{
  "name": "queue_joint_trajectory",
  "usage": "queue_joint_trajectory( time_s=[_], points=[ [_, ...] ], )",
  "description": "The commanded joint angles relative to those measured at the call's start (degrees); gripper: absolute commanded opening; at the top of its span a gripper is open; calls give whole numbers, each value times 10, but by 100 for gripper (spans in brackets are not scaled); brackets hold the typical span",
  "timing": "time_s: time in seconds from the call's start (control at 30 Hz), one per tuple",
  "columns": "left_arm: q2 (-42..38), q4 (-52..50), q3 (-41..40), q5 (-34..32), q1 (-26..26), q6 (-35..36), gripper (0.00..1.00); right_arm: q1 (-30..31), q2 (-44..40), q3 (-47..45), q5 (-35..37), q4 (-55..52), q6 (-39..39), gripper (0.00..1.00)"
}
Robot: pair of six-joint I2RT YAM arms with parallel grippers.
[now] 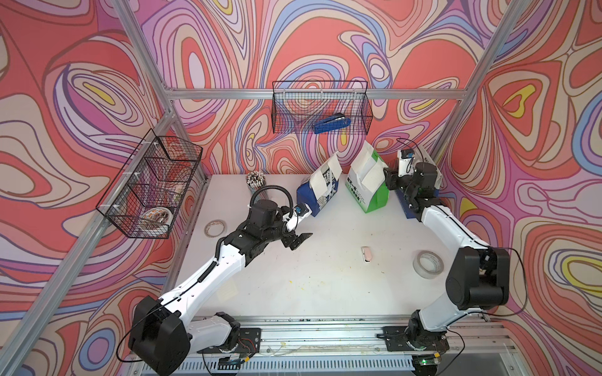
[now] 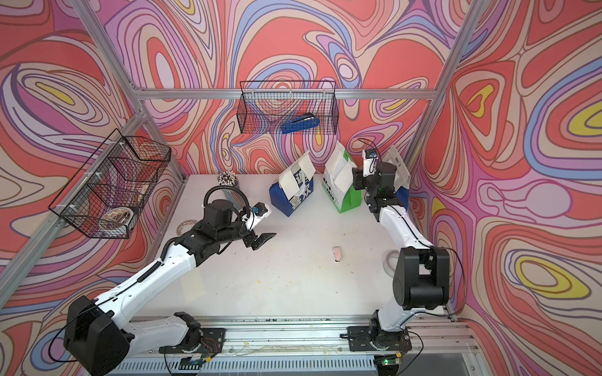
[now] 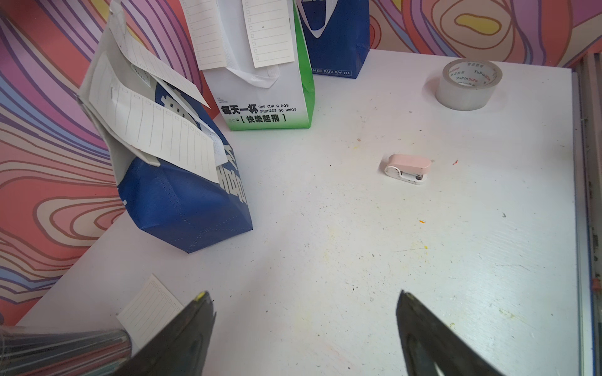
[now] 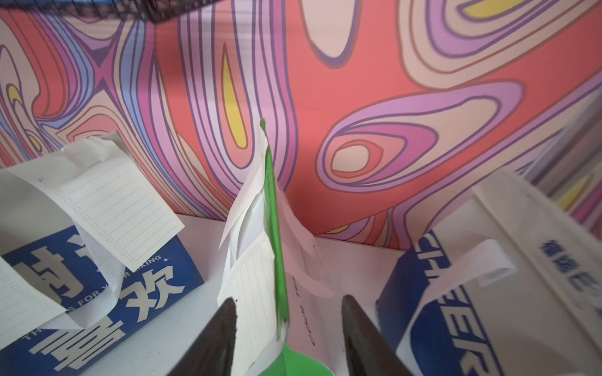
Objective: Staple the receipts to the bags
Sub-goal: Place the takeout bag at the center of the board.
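The left arm [image 1: 208,276] rises from its base at the near edge, forearm slanting forward and inward. Its wrist is bent so that the left gripper [image 1: 298,240] points toward the middle, and its fingers [image 3: 195,319] are spread wide with nothing between them. The right arm [image 1: 449,224] folds at a high elbow and stretches to the far right corner, where the right gripper [image 1: 388,177] faces inward. From above its fingers [image 4: 224,325] are mostly hidden, but the wrist view shows them parted, seemingly gripping nothing.

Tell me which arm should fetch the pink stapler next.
Probably left: the left gripper hangs open facing the pink stapler, while the right gripper straddles the green bag.
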Motion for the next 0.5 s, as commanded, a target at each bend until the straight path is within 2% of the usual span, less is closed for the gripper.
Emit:
queue_joint_trajectory(
  time_s=[0.0, 0.13, 0.3, 0.47],
  points=[
    [4, 22, -9, 12, 1, -14, 89, -20, -44, 7, 36, -94, 8, 60],
    [4, 15, -10, 19, 1, -3, 89, -67, -38, 71, 39, -157, -12, 64],
    [-2, 12, -11, 14, 1, 0, 89, -128, 24, 179, 52, -241, -31, 70],
    [-2, 21, -18, 29, 1, -11, 89, -154, 96, 270, 61, -324, -38, 70]
  ],
)
